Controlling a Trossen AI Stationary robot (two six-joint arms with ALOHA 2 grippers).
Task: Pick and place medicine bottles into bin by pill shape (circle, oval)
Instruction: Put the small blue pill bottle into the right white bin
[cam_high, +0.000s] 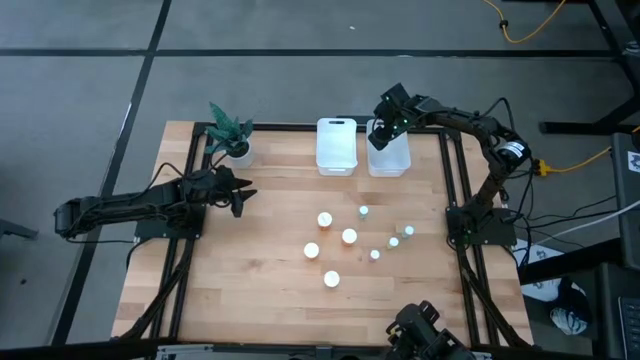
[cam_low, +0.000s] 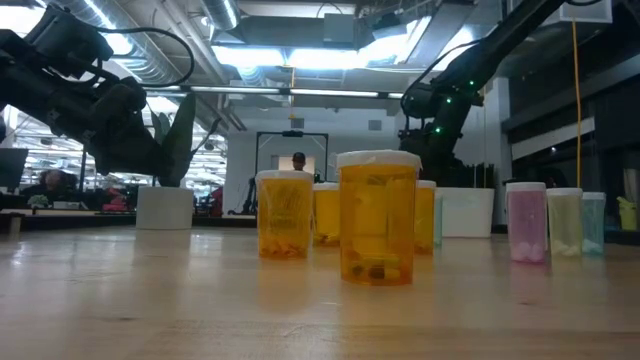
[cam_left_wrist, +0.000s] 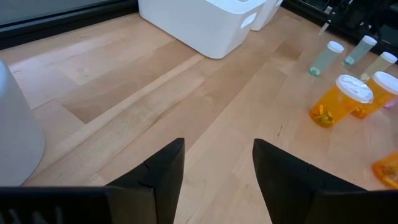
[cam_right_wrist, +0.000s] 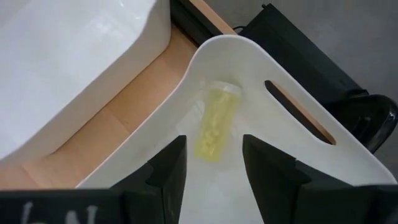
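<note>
Four orange bottles with white caps (cam_high: 325, 219) and several smaller pastel ones (cam_high: 394, 241) stand upright on the wooden table at mid right. A yellow bottle (cam_right_wrist: 214, 123) lies on its side on the floor of the right white bin (cam_high: 389, 157). My right gripper (cam_high: 380, 135) hangs open and empty over that bin, above the yellow bottle. My left gripper (cam_high: 243, 196) is open and empty at the table's left, above bare wood, left of the orange bottles (cam_left_wrist: 339, 99).
A second white bin (cam_high: 336, 146) stands left of the first at the far edge. A potted green plant (cam_high: 231, 135) in a white pot stands at the far left, just behind my left gripper. Bare wood lies toward the near edge.
</note>
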